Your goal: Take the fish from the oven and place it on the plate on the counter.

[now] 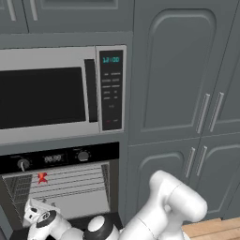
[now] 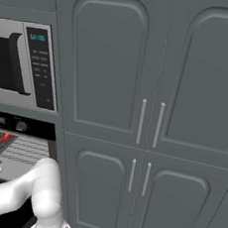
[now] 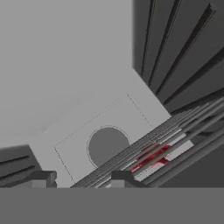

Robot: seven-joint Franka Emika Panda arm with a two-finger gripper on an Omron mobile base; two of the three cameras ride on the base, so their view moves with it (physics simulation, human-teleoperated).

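Lower left of the frame: oven open, grey cavity and wire racks exposed, fish lying on an upper rack toward its left. Just below, hand at the cavity's mouth, fingers hidden. Above, silver microwave. Right, grey cabinet doors.

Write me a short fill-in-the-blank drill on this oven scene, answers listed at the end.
1. The fish lies on a wire ____ inside the oven.
2. The oven door is ____.
3. Directly above the oven sits a silver ____.
4. The fish's colour is ____.

Answers: rack; open; microwave; red
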